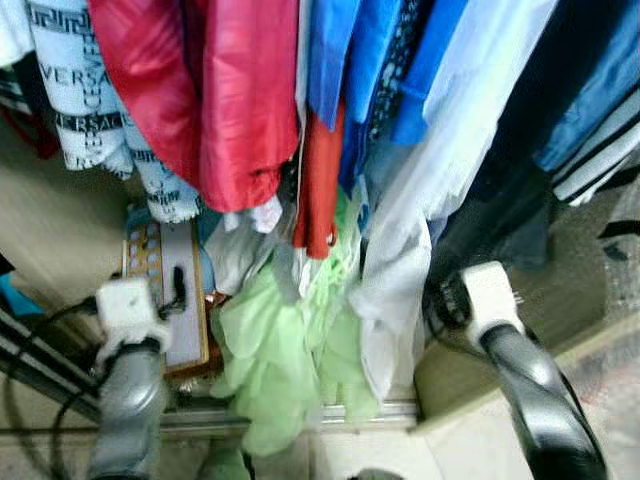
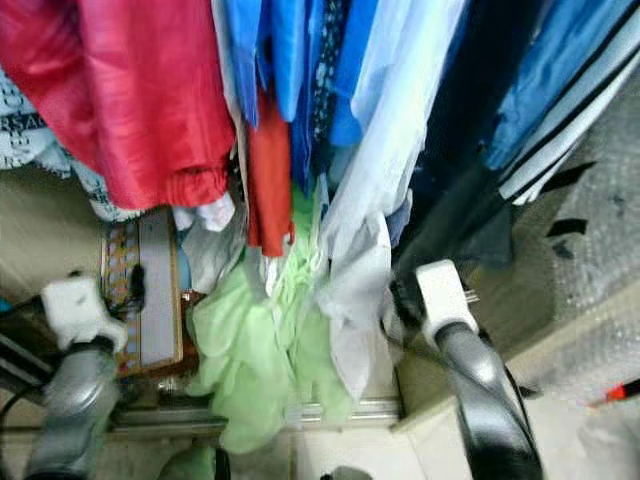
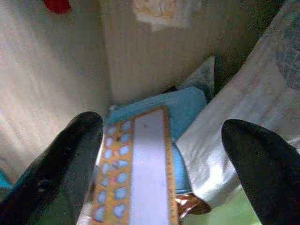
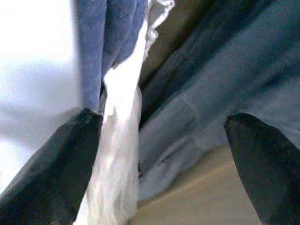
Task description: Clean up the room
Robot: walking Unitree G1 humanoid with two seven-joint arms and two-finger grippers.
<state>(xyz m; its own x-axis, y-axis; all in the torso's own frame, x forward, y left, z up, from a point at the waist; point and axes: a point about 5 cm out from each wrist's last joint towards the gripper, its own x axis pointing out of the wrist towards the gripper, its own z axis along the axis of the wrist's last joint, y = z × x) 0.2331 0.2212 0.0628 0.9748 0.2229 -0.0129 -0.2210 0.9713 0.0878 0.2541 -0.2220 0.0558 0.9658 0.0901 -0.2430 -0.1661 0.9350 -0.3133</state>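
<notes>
Clothes hang close together in front of me: a red garment (image 1: 210,90), blue ones (image 1: 370,60), a pale white one (image 1: 400,250), a light green one (image 1: 280,350) and dark ones (image 1: 520,150). My left arm (image 1: 125,310) reaches in low on the left. Its gripper (image 3: 161,126) is open above a flat box (image 3: 140,173) with an orange patterned border, holding nothing. My right arm (image 1: 490,300) reaches in under the dark clothes. The right gripper (image 4: 164,119) is open, with a white strip of cloth (image 4: 117,154) beside one finger and grey-blue fabric (image 4: 211,93) ahead.
The patterned box (image 1: 165,290) lies on the floor beneath the clothes, on something blue (image 3: 187,108). A metal rail (image 1: 370,410) runs low across the front. A white garment with black lettering (image 1: 80,100) hangs at far left by a beige wall (image 1: 50,220). Bubble wrap (image 2: 600,300) is at right.
</notes>
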